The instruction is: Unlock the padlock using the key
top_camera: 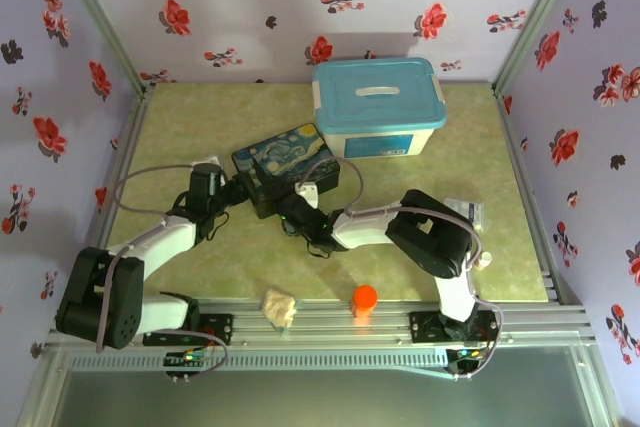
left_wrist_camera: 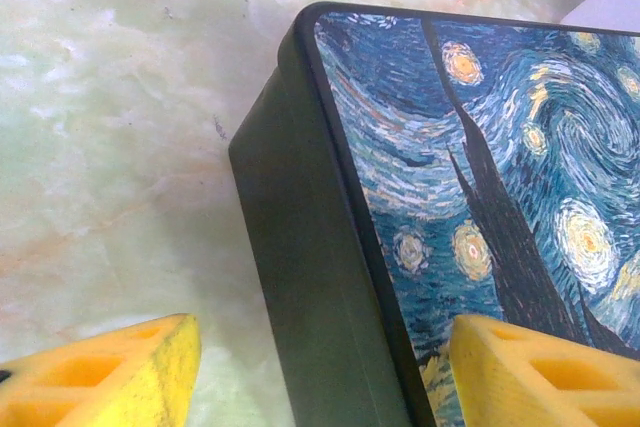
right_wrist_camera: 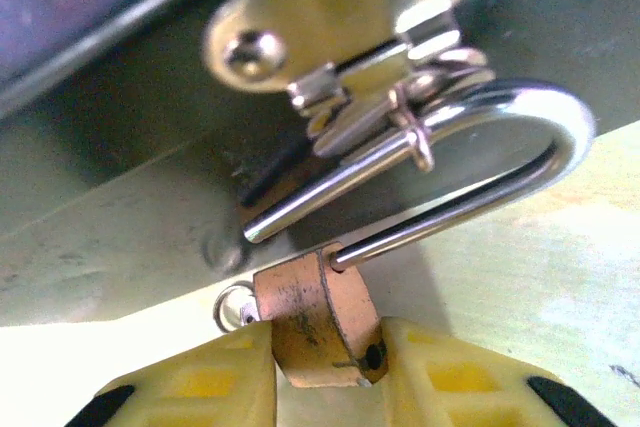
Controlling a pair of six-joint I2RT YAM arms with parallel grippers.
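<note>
Your right hand [right_wrist_camera: 326,335] is clamped on the small brass-coloured padlock [right_wrist_camera: 308,305] with the thin silver U-shaped shackle. Its yellow fingers [right_wrist_camera: 200,392] press against both sides of the body. One leg of the shackle runs into the body, while the other ends free, just beside the chrome latch [right_wrist_camera: 370,52] that the shackle is threaded through. A small silver ring [right_wrist_camera: 230,307] touches the body's left side; you cannot tell what it belongs to. The latch is fixed to the dark front wall of the flat tin box [left_wrist_camera: 480,177] with a starry-night painting on its lid.

From above, your right arm comes in low from its base, folded at the elbow, with the forearm lying leftward toward the box's near side. Your left arm stretches up and to the right. Your left hand [left_wrist_camera: 322,339] is at the box's corner with its fingers apart: one is over bare tabletop, the other in front of the lid, and you cannot tell whether that one touches.

The tabletop [top_camera: 180,127] is pale green and marbled. Just behind the box stands a white plastic tub with a light blue lid [top_camera: 375,112]. An orange cap [top_camera: 365,297] and a crumpled beige lump [top_camera: 280,309] sit at the near edge, and a small clear packet [top_camera: 465,209] lies to the right. The lilac walls [top_camera: 250,7] are patterned with red and dark flowers.
</note>
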